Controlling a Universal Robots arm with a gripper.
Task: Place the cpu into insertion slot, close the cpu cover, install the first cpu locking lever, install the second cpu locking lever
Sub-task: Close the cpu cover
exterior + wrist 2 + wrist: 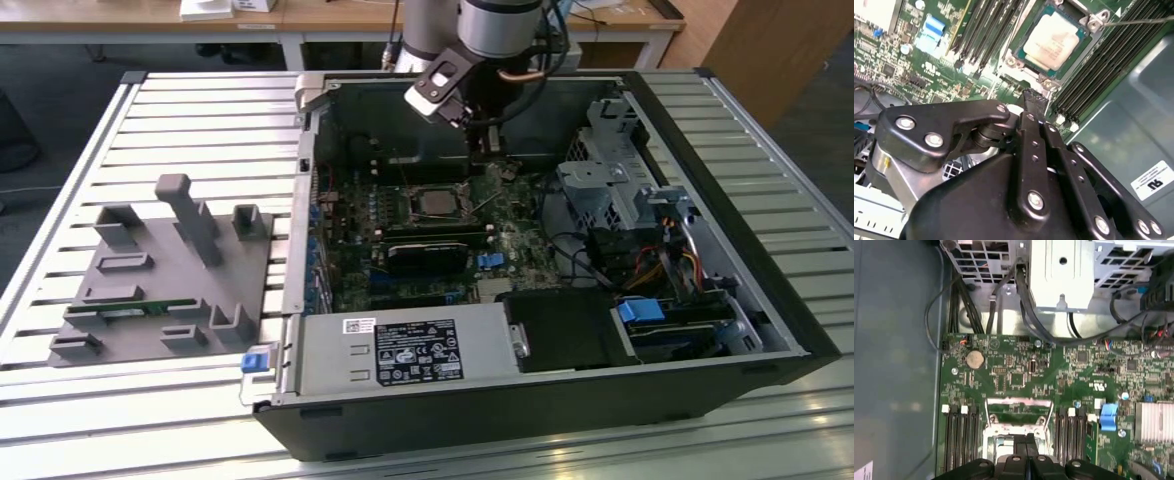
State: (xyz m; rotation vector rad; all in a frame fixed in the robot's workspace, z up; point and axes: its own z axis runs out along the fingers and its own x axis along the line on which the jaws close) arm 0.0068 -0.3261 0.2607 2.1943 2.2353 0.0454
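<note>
- Silver-grey cpu is lying flat in the insertion slot, on the green board inside the open case.
- cpu cover looks tipped up off the slot in the first wrist view, but tbh I can't swear to it. A thin wire lever sticks out from one corner.
- gripper has its fingers pinched together with nothing between them. The tip hangs just beside the slot's edge, so the chip sits right ahead of the fingertips.
</note>
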